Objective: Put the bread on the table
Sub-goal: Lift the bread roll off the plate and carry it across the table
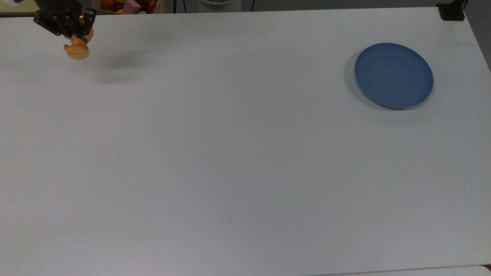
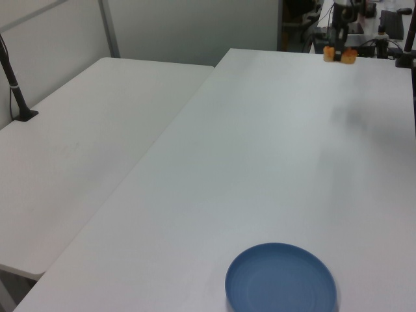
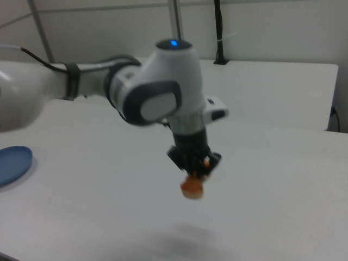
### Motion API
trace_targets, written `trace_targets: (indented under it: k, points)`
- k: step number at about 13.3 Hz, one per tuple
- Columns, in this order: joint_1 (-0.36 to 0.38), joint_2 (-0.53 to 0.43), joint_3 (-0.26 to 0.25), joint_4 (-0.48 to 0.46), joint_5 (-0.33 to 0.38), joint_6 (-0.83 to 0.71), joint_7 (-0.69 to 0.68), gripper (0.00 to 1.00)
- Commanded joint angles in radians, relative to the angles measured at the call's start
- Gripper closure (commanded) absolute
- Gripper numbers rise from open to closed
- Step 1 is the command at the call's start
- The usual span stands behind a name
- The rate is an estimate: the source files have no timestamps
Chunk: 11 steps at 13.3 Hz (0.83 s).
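The bread (image 1: 78, 50) hangs pinched in the claw (image 1: 73, 37), clear of the white worktop (image 1: 238, 153), in the upper left corner of the top view. In the left view it shows as a small orange lump (image 2: 340, 54) at the far end of the worktop (image 2: 273, 162), upper right of the frame, with the claw (image 2: 339, 47) closed across its middle so that both ends stick out. In the right view the bread (image 3: 192, 187) dangles below the claw (image 3: 194, 165) near the middle of the frame, with a soft shadow on the worktop (image 3: 283, 179) beneath it, so it is plainly off the surface.

The blue plate (image 1: 394, 75) lies at the top view's right, well apart from the bread, and nothing lies on it. A box of coloured toy blocks and fruit (image 1: 128, 5) sits just past the worktop's far edge, near the claw in the top view.

The placing appears unfinished: the bread is held and has yet to come down. The main risk seems to be position. The claw is close to the worktop's corner, so a release here, or any drift further toward the top view's left or top, could send the roll over the edge. Letting go from this height could also make the rounded pastry bounce or roll. The grip covers only a narrow part of it, so a quick stop might let it twist or slip out.
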Motion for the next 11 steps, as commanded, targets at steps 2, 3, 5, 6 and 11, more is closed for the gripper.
trace_targets:
  k: [2,3,5,6,11]
  points:
    - [-0.083,0.066,-0.016,-0.120,0.014,0.235,-0.123,1.00]
    - [-0.101,0.094,-0.016,-0.128,0.016,0.285,-0.133,1.00]
    - [-0.132,0.164,-0.016,-0.122,0.016,0.341,-0.148,1.00]
    - [-0.144,0.197,-0.016,-0.117,0.017,0.362,-0.177,1.00]
    - [-0.163,0.270,-0.010,-0.111,0.019,0.402,-0.220,0.62]
